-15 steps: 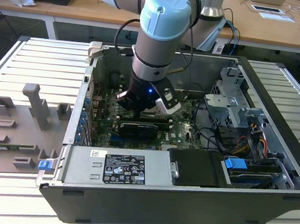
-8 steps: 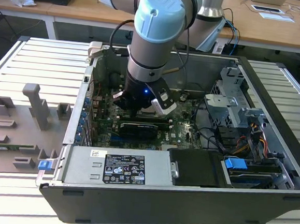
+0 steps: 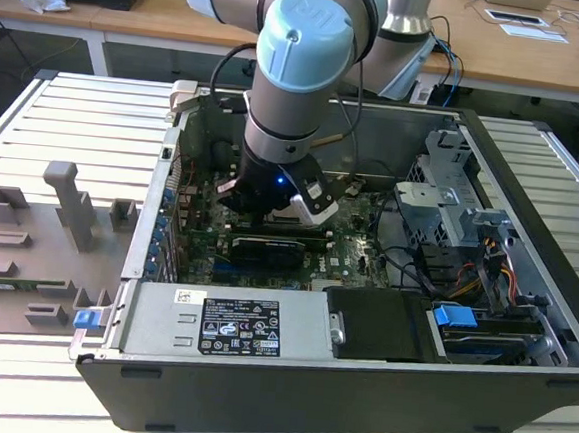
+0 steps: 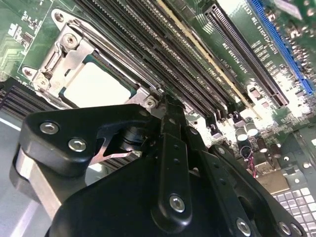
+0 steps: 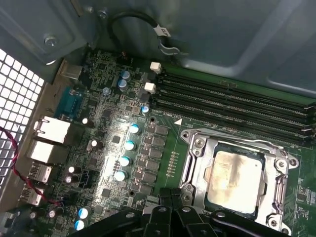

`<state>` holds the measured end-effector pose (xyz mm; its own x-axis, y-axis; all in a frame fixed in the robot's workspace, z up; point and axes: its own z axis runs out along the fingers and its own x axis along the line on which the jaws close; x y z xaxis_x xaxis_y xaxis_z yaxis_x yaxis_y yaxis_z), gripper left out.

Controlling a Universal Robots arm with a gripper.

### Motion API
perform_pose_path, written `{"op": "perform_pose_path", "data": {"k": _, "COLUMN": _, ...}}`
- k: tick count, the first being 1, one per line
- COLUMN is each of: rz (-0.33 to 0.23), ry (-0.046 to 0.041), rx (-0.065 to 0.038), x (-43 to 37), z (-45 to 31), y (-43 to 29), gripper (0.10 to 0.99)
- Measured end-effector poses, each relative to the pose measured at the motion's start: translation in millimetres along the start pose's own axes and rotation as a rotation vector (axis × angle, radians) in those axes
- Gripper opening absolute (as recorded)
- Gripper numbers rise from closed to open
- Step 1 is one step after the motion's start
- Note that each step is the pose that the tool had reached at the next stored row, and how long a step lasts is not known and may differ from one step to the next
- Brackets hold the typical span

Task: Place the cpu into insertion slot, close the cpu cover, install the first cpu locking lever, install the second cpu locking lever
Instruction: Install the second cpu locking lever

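Overall scene: an open computer case (image 3: 357, 382) lies on a slatted table (image 3: 67, 109), and a grey robot arm (image 3: 301, 67) reaches down into it.
End effector: in the exterior view the end effector (image 3: 270, 207) hangs low over the green motherboard (image 3: 351, 262), deep inside the case. Its black linkage fills the near part of both wrist views.
End effector state: the fingertips in the second wrist view (image 4: 170, 106) look drawn close together at the socket's edge, with nothing seen between them; whether they are fully pressed together cannot be told.
Cpu: the cpu (image 5: 236, 182) lies flat in the socket just beside the end effector, its dull silver top facing up; it also shows in the second wrist view (image 4: 96, 84).
Insertion slot: the insertion slot (image 5: 213, 201) shows as a dark border around the chip, to the right of the end effector's tip in the first wrist view.
Cpu cover: the cpu cover (image 5: 197, 163) is a silver frame lying down around the chip, with the chip's top showing through its cut-out.
Memory slots: long black memory slots (image 5: 237, 106) run along the far side of the socket from the end effector.
Capacitors: a row of blue-topped capacitors (image 5: 127, 153) stands beside the socket.
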<state>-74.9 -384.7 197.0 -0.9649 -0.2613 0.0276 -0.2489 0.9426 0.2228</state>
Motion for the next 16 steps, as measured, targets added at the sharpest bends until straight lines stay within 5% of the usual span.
{"op": "perform_pose_path", "data": {"k": 8, "rz": -0.001, "ry": -0.005, "rx": 0.0, "x": -0.1, "z": -13.5, "y": 1.9, "gripper": 0.11}}
{"op": "perform_pose_path", "data": {"k": 16, "rz": 0.006, "ry": 0.0277, "rx": -0.004, "x": -39.6, "z": -14.2, "y": 3.8, "gripper": 0.11}}
